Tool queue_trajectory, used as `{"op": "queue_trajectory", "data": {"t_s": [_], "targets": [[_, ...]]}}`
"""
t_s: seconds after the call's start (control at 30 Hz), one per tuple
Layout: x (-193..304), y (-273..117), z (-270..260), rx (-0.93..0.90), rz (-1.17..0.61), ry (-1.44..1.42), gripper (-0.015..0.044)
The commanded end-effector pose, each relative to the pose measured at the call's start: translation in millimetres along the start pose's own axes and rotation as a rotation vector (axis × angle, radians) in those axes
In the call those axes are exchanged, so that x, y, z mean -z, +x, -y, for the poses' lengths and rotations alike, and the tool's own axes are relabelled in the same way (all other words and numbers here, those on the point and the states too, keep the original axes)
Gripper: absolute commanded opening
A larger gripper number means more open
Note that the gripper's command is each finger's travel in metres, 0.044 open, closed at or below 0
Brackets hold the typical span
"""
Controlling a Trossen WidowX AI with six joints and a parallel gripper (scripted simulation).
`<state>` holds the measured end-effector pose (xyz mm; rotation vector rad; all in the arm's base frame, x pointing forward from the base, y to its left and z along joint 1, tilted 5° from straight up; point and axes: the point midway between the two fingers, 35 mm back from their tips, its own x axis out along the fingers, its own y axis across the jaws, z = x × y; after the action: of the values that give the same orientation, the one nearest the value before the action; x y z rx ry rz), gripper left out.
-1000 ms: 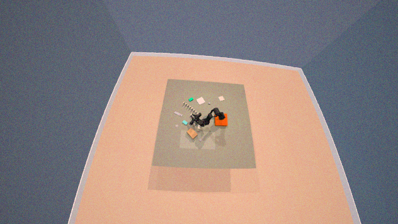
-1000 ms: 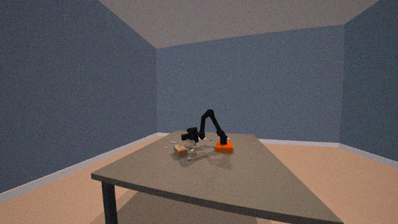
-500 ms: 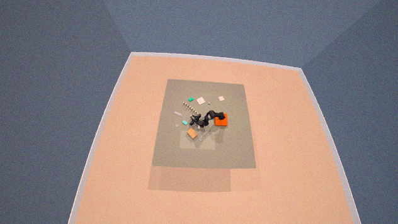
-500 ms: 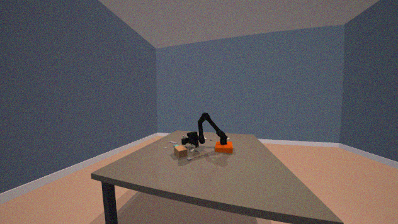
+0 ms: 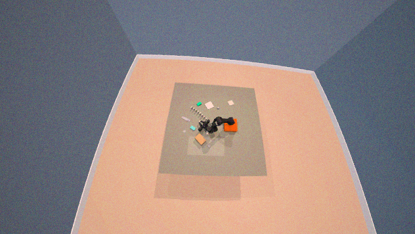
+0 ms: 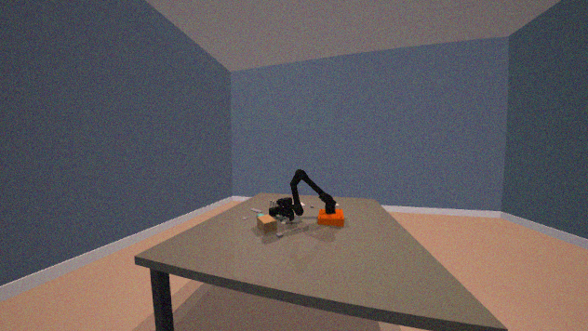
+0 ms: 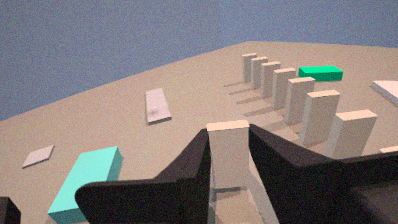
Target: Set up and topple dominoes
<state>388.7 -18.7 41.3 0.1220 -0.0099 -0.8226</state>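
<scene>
My gripper [image 5: 200, 126] [image 6: 273, 212] [image 7: 227, 132] is shut on a pale domino [image 7: 229, 150], held upright between the fingertips in the wrist view. It is low over the table, and I cannot tell whether the domino's bottom touches it. The row of standing pale dominoes [image 5: 198, 113] [image 7: 320, 119] runs from the far middle toward the near right in the wrist view. The held domino is left of the row's near end, apart from the dominoes seen there. The right finger hides part of that near end. In the top view the arm covers the area beside it.
A teal block [image 5: 192, 128] [image 7: 87, 177] lies left of the gripper. A pale slab [image 5: 186, 119] [image 7: 158, 106] lies beyond it. A green block [image 5: 199, 104] [image 7: 320, 74] and a white tile [image 5: 209, 105] lie beyond the row. A tan box [image 5: 200, 139] [image 6: 267, 224] stands near the arm.
</scene>
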Motion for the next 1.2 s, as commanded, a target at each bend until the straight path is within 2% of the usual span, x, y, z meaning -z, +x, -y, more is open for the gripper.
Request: {"op": "queue_trajectory", "data": {"t_s": [0.0,0.43,0.57,0.77,0.93,1.17], "targets": [[1,0,-1,-0.005,-0.002,-0.007,0.0107],[1,0,-1,-0.005,-0.002,-0.007,0.044],[-4,0,-1,-0.005,-0.002,-0.006,0.044],[-48,-4,-1,-0.001,-0.001,-0.001,0.044],[-49,-3,-3,-0.004,-0.005,-0.005,0.044],[-43,47,-57,-0.132,-0.228,-0.107,0.044]]}}
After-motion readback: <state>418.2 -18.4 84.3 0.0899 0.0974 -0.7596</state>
